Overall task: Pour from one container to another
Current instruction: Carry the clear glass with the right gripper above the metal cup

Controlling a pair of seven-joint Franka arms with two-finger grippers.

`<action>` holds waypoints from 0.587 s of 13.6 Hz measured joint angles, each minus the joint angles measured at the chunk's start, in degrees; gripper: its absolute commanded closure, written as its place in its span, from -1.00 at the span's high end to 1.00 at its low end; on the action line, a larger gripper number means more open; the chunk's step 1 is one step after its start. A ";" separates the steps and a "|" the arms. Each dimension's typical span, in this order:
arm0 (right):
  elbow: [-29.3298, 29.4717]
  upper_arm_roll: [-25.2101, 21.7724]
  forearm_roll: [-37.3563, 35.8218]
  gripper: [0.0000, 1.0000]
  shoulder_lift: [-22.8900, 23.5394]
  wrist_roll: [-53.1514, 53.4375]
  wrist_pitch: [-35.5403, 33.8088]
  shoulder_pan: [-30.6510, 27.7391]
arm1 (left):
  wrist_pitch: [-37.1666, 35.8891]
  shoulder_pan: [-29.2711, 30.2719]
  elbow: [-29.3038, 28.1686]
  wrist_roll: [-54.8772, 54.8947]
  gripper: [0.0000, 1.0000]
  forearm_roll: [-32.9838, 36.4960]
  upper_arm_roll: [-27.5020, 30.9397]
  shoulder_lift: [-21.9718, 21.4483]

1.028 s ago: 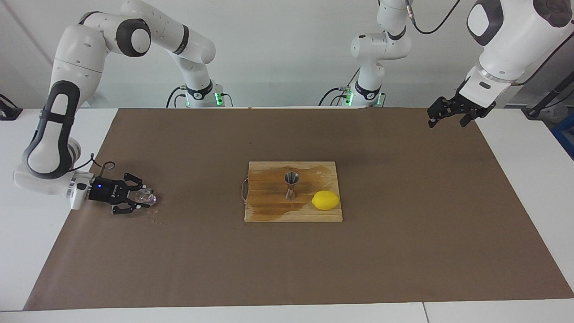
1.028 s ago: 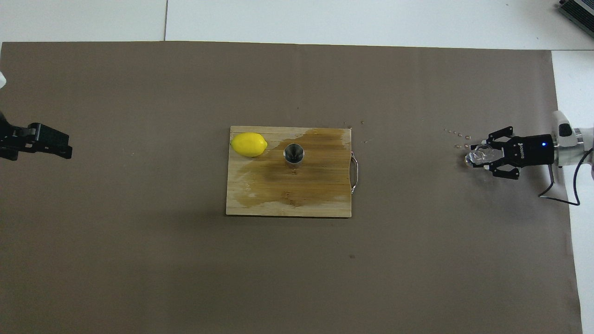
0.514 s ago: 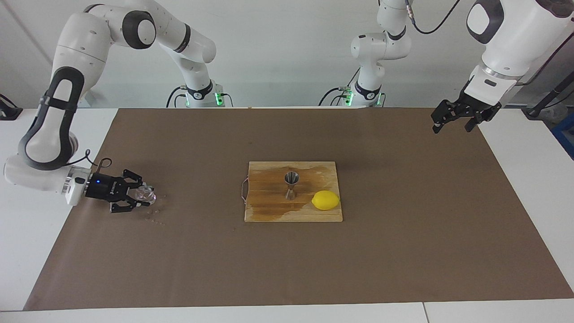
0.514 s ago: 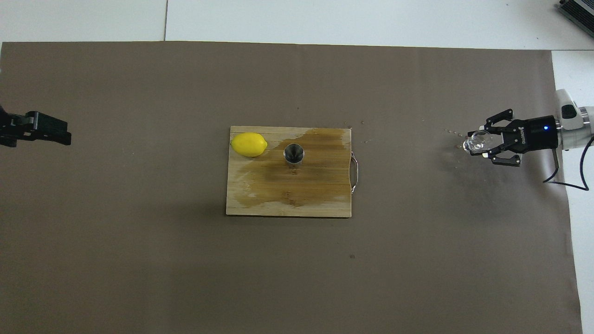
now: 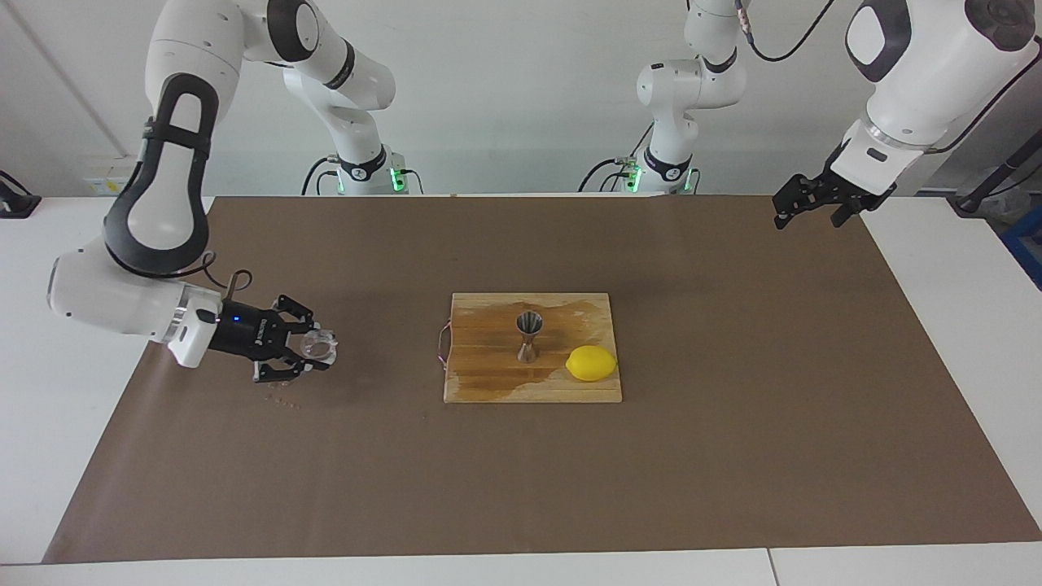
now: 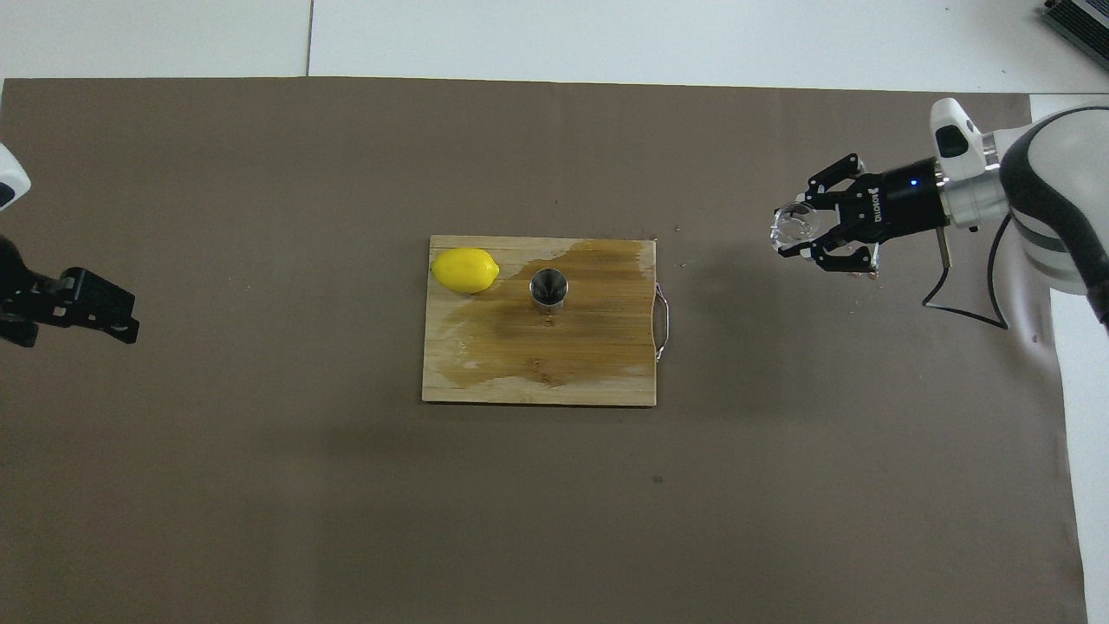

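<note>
The clear glass tumbler (image 5: 318,345) (image 6: 792,227) is held above the brown mat, with my right gripper (image 5: 313,351) (image 6: 802,235) shut on it from the side. It hangs between the right arm's end of the table and the wooden board (image 5: 488,384) (image 6: 520,386). The steel jigger (image 5: 528,335) (image 6: 548,288) stands upright on the board, beside a yellow lemon (image 5: 591,363) (image 6: 465,269). My left gripper (image 5: 807,203) (image 6: 91,305) hangs open over the mat at the left arm's end, holding nothing.
A dark wet stain (image 5: 488,358) (image 6: 554,347) covers much of the board around the jigger. Small drops or crumbs (image 5: 282,402) dot the mat under the right gripper. The brown mat (image 5: 733,456) covers most of the white table.
The right gripper has lifted the tumbler off the mat and carried it toward the board. The left gripper shifted only slightly and stays open.
</note>
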 measured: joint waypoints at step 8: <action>0.04 -0.04 -7.27 -1.00 -0.31 6.18 7.54 13.23 | -2.19 0.00 -0.03 -0.03 1.00 0.00 0.00 -0.17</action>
